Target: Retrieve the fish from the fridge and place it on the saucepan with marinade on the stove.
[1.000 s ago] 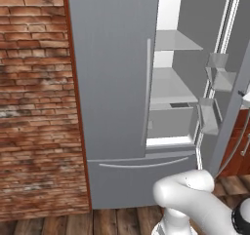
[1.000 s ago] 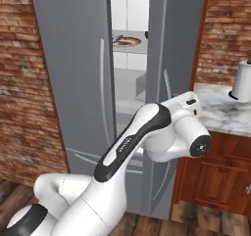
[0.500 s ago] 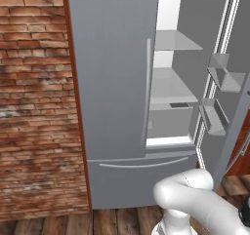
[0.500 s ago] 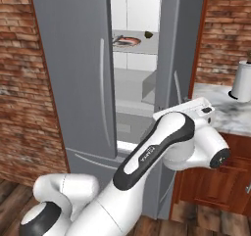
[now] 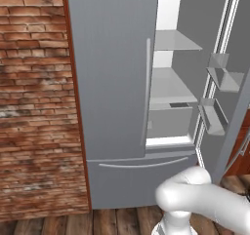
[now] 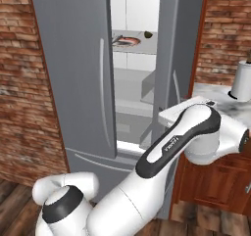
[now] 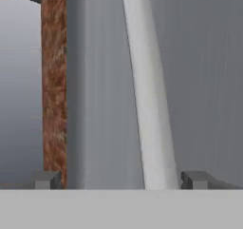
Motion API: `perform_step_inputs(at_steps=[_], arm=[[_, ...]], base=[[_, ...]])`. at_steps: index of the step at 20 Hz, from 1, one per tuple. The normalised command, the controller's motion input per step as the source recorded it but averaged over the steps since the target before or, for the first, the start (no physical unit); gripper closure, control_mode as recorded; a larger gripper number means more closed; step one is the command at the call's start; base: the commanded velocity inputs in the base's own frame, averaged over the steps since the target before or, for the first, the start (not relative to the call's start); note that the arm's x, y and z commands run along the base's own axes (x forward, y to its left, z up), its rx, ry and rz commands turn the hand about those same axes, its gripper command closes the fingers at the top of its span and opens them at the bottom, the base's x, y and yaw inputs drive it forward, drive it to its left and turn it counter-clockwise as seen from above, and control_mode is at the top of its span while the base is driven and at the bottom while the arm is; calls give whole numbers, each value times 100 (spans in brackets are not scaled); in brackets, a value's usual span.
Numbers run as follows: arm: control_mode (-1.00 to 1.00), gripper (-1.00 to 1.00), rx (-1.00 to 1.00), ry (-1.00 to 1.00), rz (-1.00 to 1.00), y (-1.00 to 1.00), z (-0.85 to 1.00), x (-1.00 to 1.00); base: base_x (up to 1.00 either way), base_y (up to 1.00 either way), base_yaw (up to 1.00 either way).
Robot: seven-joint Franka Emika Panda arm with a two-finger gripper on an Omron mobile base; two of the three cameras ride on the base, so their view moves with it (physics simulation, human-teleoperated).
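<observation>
Jaws wide at fridge door handle; brick wall, wood floor.

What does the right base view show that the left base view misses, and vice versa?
Right base view: a reddish-brown round dish and small dark lump on an upper shelf, a white container on the counter. Left base view: the open door's inner bins. Both: the fridge, left door shut, right door open, and brick wall.
</observation>
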Motion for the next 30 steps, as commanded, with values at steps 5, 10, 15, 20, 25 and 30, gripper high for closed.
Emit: perform_step_inputs(at_steps=[5,10,15,20,25,30], arm=[[-100,-100,3,3,27,-33,0,-2],[-100,-100,3,-11,3,-49,0,-20],[-100,-100,2,-27,-6,-26,-1,-48],[-100,-100,0,-37,-37,28,-15,-84],[-100,-100,0,-24,-52,89,-31,-52],[-100,-100,-2,-13,-53,100,-32,-6]], base=[[0,0,0],[0,0,0],[0,0,0],[0,0,0],[0,0,0],[0,0,0]])
